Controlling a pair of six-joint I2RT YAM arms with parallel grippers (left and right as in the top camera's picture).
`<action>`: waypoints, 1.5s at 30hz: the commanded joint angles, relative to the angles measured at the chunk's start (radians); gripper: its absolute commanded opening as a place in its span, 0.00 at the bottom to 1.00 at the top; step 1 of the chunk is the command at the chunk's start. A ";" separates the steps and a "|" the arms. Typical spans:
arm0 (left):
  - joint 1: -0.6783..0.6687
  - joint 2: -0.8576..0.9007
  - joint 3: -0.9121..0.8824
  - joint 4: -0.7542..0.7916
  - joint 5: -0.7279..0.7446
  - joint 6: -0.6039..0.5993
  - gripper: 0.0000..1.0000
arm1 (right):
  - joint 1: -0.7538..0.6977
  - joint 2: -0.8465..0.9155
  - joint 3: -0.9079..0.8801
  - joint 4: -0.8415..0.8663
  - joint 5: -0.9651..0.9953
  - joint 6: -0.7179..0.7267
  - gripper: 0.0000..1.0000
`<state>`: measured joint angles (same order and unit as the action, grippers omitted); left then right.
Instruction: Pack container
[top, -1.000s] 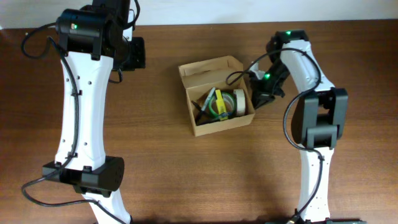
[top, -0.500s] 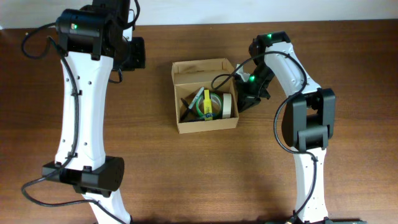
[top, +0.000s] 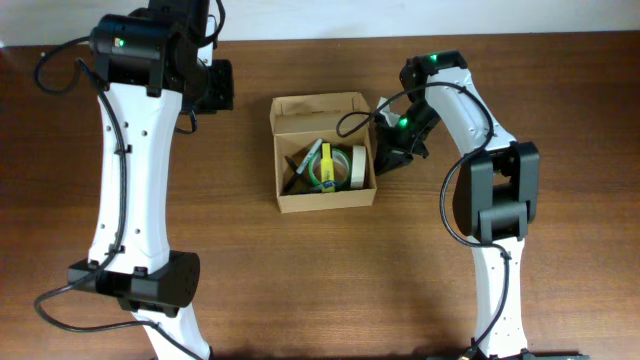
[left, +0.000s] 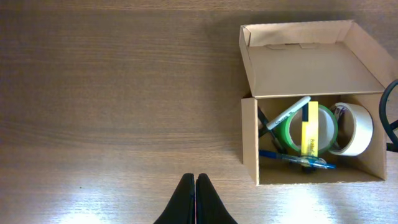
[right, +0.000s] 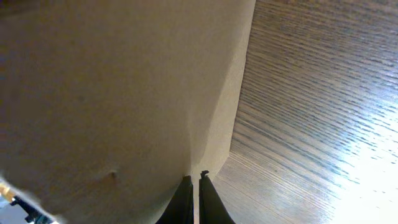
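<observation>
box (top: 326, 202): centre, lid (left: 311, 59) open, tapes (left: 364, 127) and pens (left: 292, 158) inside | left gripper (left: 195, 183): clenched, apart, left of box | right gripper (right: 194, 182): clenched, tips against box's right wall

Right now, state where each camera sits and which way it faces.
Overhead: above the table, facing straight down; left arm, right arm and box show.
Left wrist: on the left arm, facing down at table and box; left jaws, shut, bottom centre.
Right wrist: on the right arm, close against the box's outer wall; right jaws, shut, at bottom.
Shared: overhead and left wrist both show tape inside the box.
</observation>
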<state>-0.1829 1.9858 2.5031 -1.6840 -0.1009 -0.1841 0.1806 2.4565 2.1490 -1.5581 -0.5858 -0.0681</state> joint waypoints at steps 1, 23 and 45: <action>0.003 -0.039 0.002 -0.003 0.007 -0.002 0.02 | 0.025 0.003 -0.006 0.011 -0.043 0.025 0.04; 0.004 -0.027 -0.002 0.059 -0.133 0.070 0.02 | -0.033 0.002 -0.006 0.019 0.104 0.062 0.52; 0.314 0.445 -0.002 0.181 0.401 0.096 0.02 | -0.174 -0.416 0.056 -0.048 0.423 0.020 0.67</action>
<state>0.1062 2.4062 2.4981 -1.5154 0.0978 -0.1047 0.0032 2.1735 2.1571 -1.6020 -0.2485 -0.0338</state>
